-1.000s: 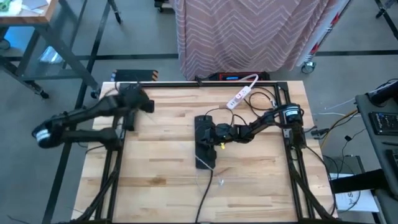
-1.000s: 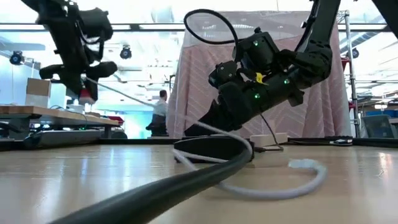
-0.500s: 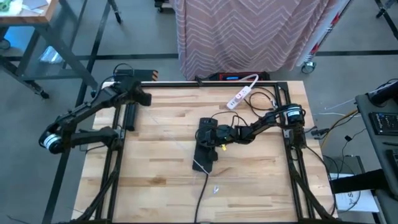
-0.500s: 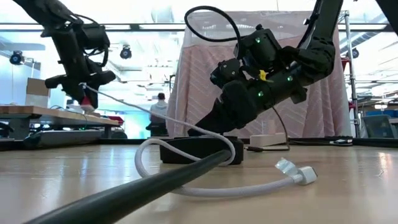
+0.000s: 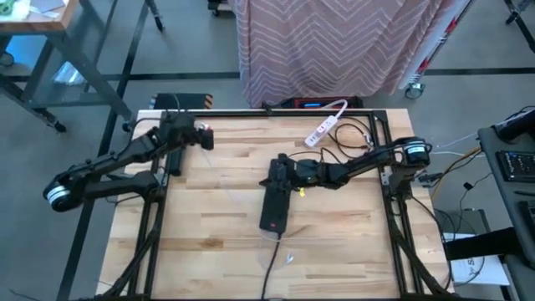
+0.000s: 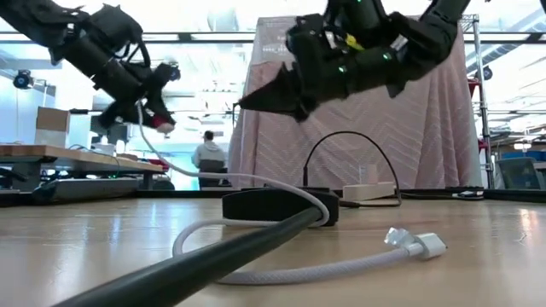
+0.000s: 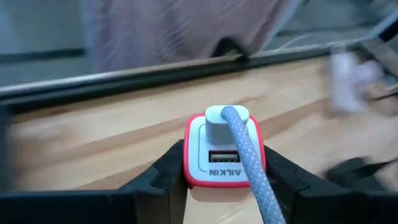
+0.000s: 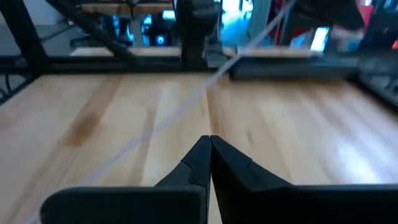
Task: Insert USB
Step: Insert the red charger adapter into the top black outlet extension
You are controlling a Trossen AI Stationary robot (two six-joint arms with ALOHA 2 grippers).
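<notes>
My left gripper (image 5: 203,135) (image 6: 160,124) is over the table's far left part, shut on a red-and-white USB charger (image 7: 224,154). A grey braided cable (image 7: 249,168) is plugged into the charger. It hangs down (image 6: 149,153) and loops over the table to its white free plug (image 6: 418,246) (image 5: 290,257), which lies on the wood. My right gripper (image 5: 280,171) (image 6: 247,102) (image 8: 209,146) is shut and empty, raised above the far end of a black box (image 5: 274,205) (image 6: 273,205) that lies flat mid-table. My left gripper pinches the charger's red-edged body (image 7: 194,163) between its two fingers (image 7: 165,171), one on each side. The socket face with the plugged cable points back toward the wrist. The charger is lifted clear of the table, and the cable hangs slack below it.
A thick black cord (image 6: 205,269) (image 5: 269,267) runs from the black box to the near edge. A white power strip (image 5: 322,132) (image 6: 368,189) with cables lies at the far edge. Black frame rails (image 5: 393,209) border the table. A person (image 6: 205,158) sits in the room behind.
My right gripper has risen clear of the black box, which was tilted and now lies flat, reaching farther toward the near edge. My left gripper has shifted toward the table's right with the charger and tipped. The cable's loop has spread out on the table.
</notes>
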